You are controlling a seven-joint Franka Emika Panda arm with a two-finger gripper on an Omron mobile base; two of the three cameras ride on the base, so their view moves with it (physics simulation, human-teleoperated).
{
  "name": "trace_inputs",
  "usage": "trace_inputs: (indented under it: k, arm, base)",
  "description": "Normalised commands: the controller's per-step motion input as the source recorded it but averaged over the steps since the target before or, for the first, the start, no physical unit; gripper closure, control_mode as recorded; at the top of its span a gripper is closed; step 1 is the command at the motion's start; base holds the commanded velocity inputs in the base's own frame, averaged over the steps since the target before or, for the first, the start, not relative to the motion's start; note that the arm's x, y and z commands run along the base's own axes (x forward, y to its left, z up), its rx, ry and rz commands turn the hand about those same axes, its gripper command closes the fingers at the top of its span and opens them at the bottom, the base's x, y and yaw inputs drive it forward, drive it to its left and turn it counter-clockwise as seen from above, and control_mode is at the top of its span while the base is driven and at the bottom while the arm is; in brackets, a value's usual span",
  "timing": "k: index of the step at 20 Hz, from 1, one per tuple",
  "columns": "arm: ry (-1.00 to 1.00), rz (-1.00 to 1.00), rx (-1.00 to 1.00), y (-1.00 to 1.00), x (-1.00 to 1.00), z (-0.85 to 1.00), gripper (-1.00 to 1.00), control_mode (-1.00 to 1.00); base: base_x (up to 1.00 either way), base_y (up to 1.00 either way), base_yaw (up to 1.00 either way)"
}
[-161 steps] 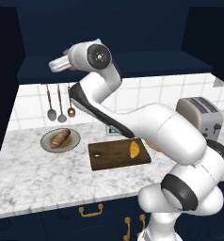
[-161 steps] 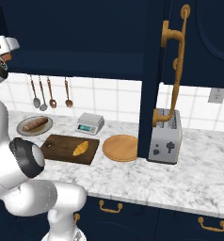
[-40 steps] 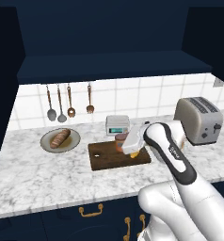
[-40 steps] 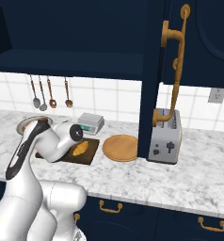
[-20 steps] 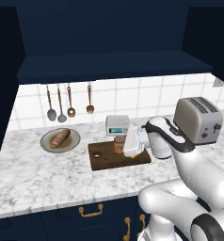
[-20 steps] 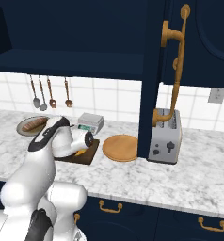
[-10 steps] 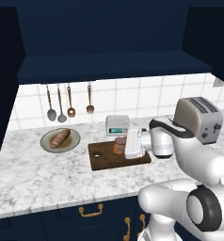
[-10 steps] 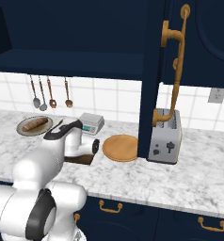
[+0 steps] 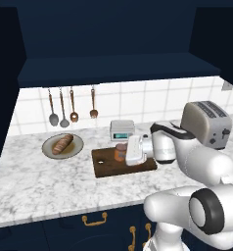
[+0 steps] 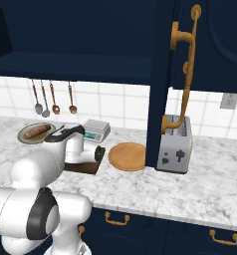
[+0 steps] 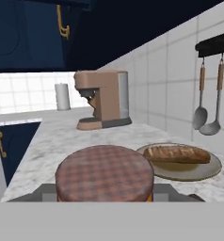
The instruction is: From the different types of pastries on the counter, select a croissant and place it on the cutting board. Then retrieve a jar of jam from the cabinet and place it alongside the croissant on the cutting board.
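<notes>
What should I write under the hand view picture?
Jar of jam up close in the gripper, with a brown loaf on a plate behind.

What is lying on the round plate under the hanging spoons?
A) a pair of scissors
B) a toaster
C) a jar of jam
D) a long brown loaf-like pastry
D: the plate holds one long brown pastry, also seen on it in the hand view, while the jar of jam stands on the cutting board.

jar of jam (image 9: 120, 152) on cutting board (image 9: 104, 164) (upright)
</notes>
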Motion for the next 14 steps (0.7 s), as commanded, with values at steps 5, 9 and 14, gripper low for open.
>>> trace_inputs:
  k: [5, 9, 14]
  arm:
    - [-0.04, 0.00, 0.00, 0.00, 0.01, -0.10, 1.00, -1.00]
    - [-0.05, 0.00, 0.00, 0.00, 0.02, -0.09, -1.00, -1.00]
    - [-0.01, -0.01, 0.00, -0.04, 0.02, 0.05, -1.00, -1.00]
  base:
    - [0.00, 0.00, 0.00]
    - [0.00, 0.00, 0.00]
    - [0.00, 0.00, 0.00]
